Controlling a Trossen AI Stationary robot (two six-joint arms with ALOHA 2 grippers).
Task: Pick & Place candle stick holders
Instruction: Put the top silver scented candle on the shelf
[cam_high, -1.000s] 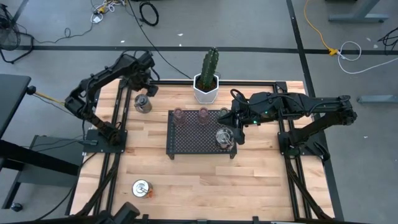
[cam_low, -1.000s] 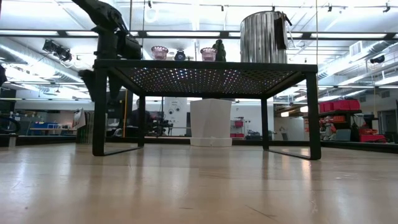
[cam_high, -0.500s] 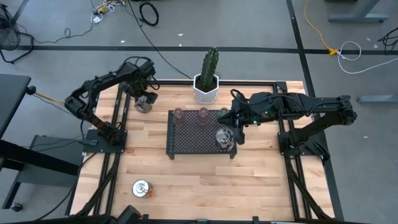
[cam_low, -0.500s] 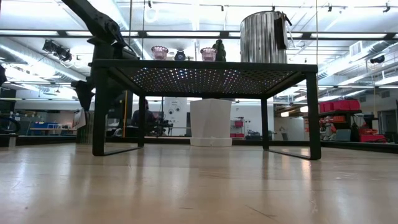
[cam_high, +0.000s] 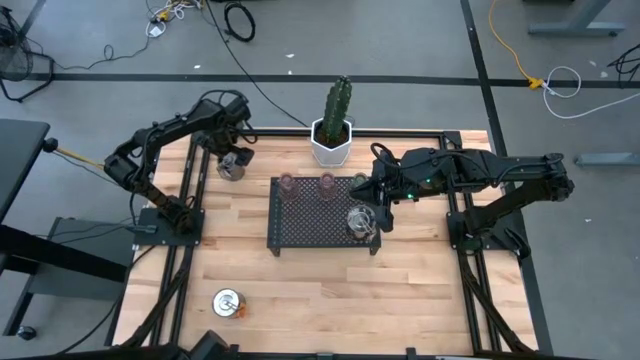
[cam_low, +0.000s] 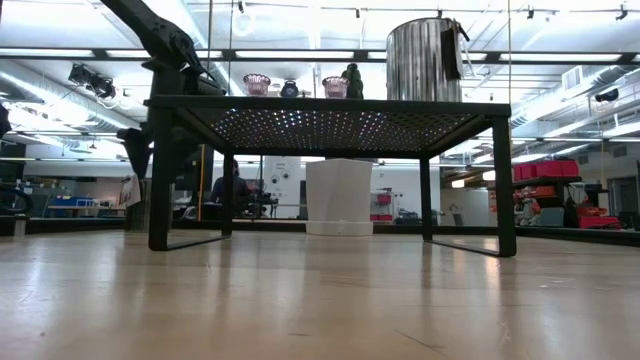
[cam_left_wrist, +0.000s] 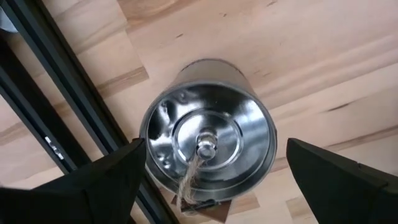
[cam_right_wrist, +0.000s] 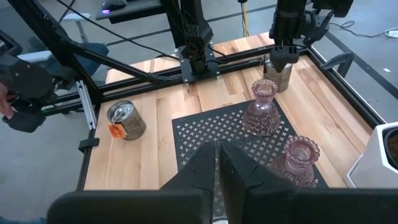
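Left gripper (cam_left_wrist: 208, 171) points straight down, fingers spread wide astride shiny silver metal canister, far left. Right gripper (cam_right_wrist: 217, 163) clenched, reaching over black mesh tray (cam_right_wrist: 205, 134).

We see a grey concrete floor (cam_high: 90, 40) around the wooden table (cam_high: 310, 290), black cables (cam_high: 238, 20) and a yellow cord (cam_high: 505, 45) on it. Beyond the table, ceiling strip lights (cam_low: 300, 54) and red shelving (cam_low: 545, 170) far right.
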